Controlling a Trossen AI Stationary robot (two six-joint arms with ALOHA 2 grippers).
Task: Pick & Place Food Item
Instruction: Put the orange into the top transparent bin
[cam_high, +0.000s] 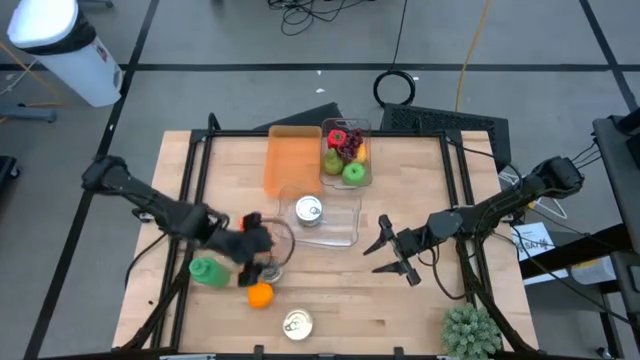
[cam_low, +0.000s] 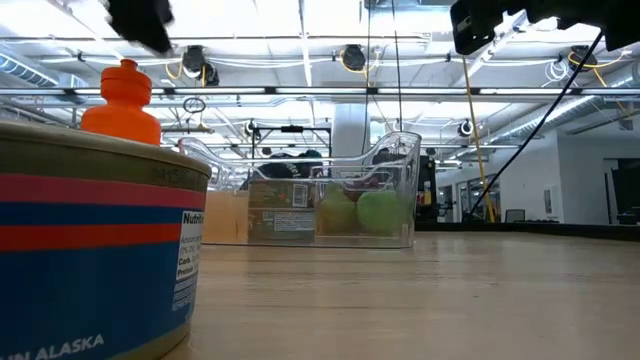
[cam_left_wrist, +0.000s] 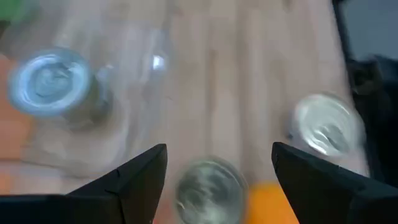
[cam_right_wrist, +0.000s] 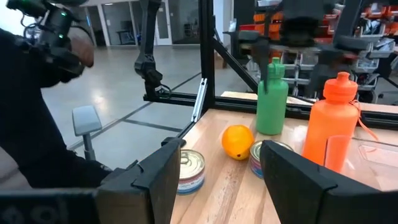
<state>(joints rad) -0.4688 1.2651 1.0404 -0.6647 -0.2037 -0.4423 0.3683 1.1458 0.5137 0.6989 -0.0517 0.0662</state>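
My left gripper (cam_high: 265, 268) (cam_left_wrist: 219, 149) hangs open over the near-left part of the table. A silver-topped can (cam_left_wrist: 208, 186) stands below it, between the lines of its fingers and untouched. Beside that can lie an orange (cam_high: 260, 295) (cam_left_wrist: 270, 199) and a green bottle (cam_high: 207, 270). A second can (cam_high: 297, 322) (cam_left_wrist: 326, 124) stands by the near edge. A third can (cam_high: 309, 210) sits in a clear tray (cam_high: 345, 235). My right gripper (cam_high: 392, 255) (cam_right_wrist: 221, 149) waits open, right of centre, above the table.
An orange bin (cam_high: 292, 160) and a clear bin of fruit (cam_high: 347, 155) stand at the far edge. An orange bottle (cam_right_wrist: 333, 118) (cam_low: 125, 100) stands near the green one. A potted plant (cam_high: 470, 330) sits at the near-right corner. Bare wood lies between the grippers.
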